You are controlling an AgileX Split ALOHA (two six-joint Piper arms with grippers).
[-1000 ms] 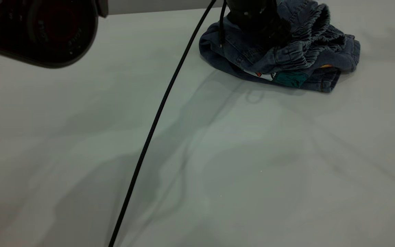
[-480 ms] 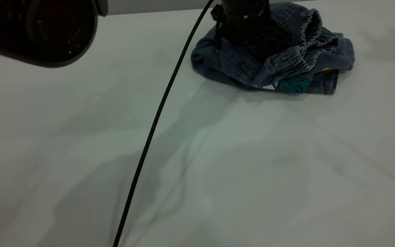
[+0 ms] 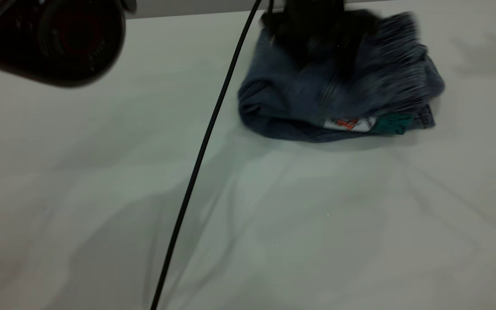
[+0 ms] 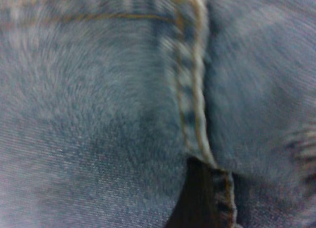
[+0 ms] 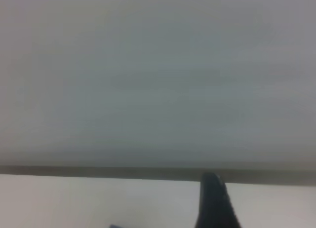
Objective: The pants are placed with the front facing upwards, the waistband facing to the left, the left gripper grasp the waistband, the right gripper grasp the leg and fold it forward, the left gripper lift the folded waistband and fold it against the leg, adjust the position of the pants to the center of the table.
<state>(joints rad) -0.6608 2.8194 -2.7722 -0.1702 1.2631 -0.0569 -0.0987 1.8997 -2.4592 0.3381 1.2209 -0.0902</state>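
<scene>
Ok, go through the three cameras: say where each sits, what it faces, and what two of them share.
Exterior view: above the table, looking down at the folded pants; the left gripper sits blurred on them, a black cable crossing.
Left wrist view: pressed close against the denim, tan stitching filling it.
Right wrist view: high over the table, facing a blank wall; one dark right gripper fingertip shows.
Shared: exterior and left wrist both show the pants.

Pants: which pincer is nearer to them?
Left. The left pincer sits right on top of the folded pants, its camera filled with denim. The right pincer faces mostly blank wall, no pants near it.
</scene>
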